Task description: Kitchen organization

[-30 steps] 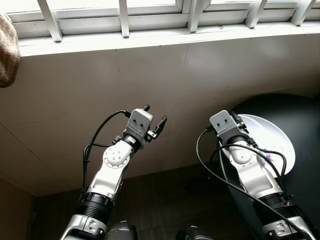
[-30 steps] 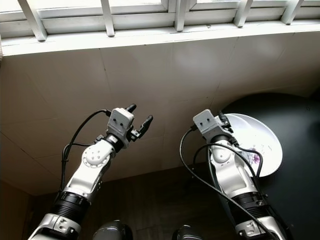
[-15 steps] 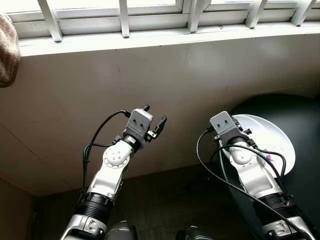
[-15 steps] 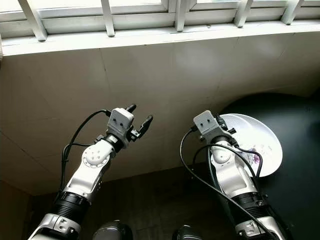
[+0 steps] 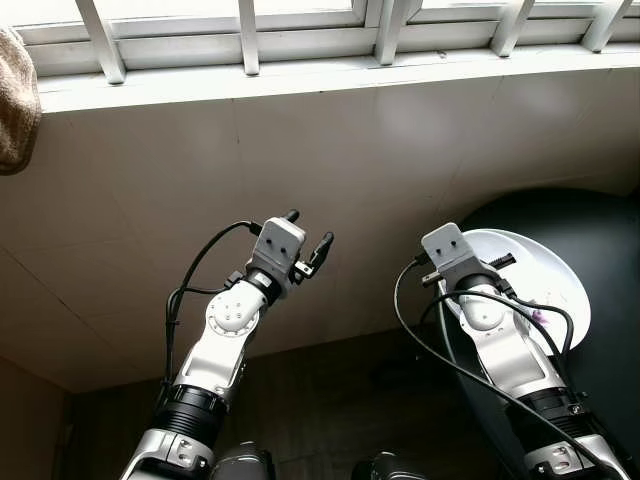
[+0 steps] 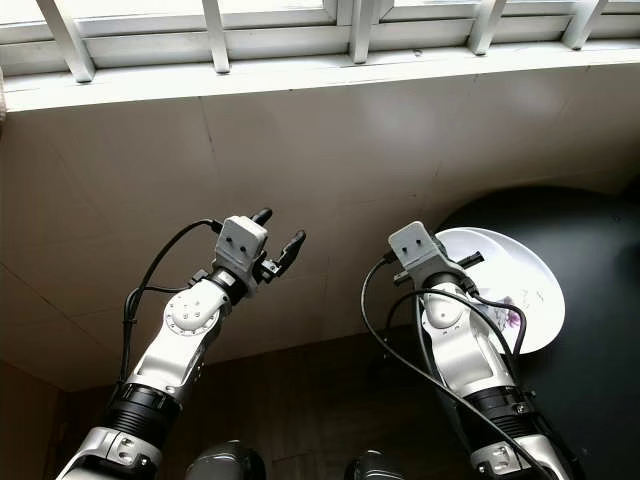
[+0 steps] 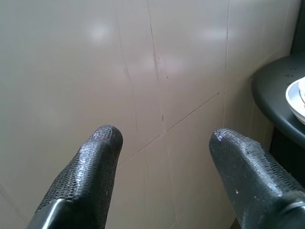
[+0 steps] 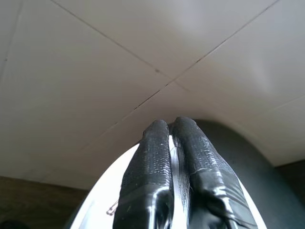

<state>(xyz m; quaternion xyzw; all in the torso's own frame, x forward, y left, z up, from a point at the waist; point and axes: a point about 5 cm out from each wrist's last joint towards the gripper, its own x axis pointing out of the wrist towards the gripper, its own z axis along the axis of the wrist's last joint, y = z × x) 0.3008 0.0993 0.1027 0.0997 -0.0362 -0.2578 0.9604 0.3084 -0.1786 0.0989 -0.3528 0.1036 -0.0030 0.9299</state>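
A white plate [image 5: 552,283] with a small purple mark lies at the edge of a round black table [image 5: 600,225] on the right. My right gripper [image 5: 498,263] is at the plate's left rim, shut on it; in the right wrist view a thin white sliver of the rim shows between the pressed-together fingers [image 8: 155,157]. My left gripper [image 5: 310,229] is held up in the air in front of the beige tiled wall [image 5: 200,160], open with nothing between its fingers [image 7: 95,162]. The left wrist view catches the table edge [image 7: 271,95] off to one side.
A white window sill with bars [image 5: 300,45] runs along the top above the tiled wall. A brown cloth [image 5: 14,100] hangs at the top left. Dark wooden floor [image 5: 320,390] lies between my arms and the wall.
My right gripper has closed at the plate's rim, so its fingers are now together. The left arm has not moved.
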